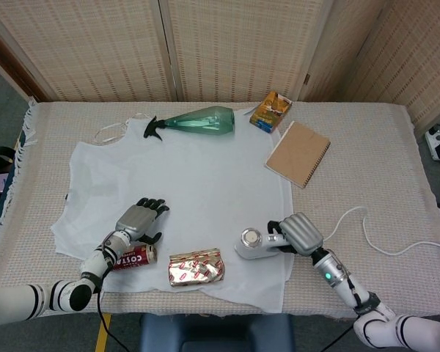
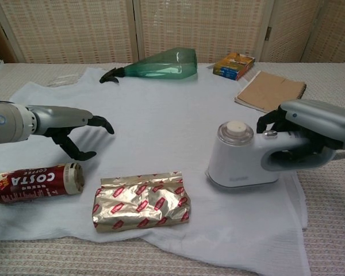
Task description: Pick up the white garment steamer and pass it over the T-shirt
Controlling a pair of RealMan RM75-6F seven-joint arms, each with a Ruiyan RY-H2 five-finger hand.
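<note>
The white garment steamer (image 1: 252, 245) (image 2: 241, 158) stands on the front right part of the white T-shirt (image 1: 183, 183) (image 2: 161, 121), which lies spread flat on the table. My right hand (image 1: 301, 233) (image 2: 313, 135) grips the steamer's handle from the right. Its cord (image 1: 374, 238) trails off to the right. My left hand (image 1: 138, 220) (image 2: 69, 129) rests on the shirt's front left with fingers spread and curved, holding nothing.
A red Costa coffee can (image 1: 132, 258) (image 2: 37, 182) lies just in front of the left hand, a foil packet (image 1: 196, 267) (image 2: 141, 200) beside it. At the back lie a green spray bottle (image 1: 198, 122), a yellow box (image 1: 271, 111) and a brown notebook (image 1: 298, 153).
</note>
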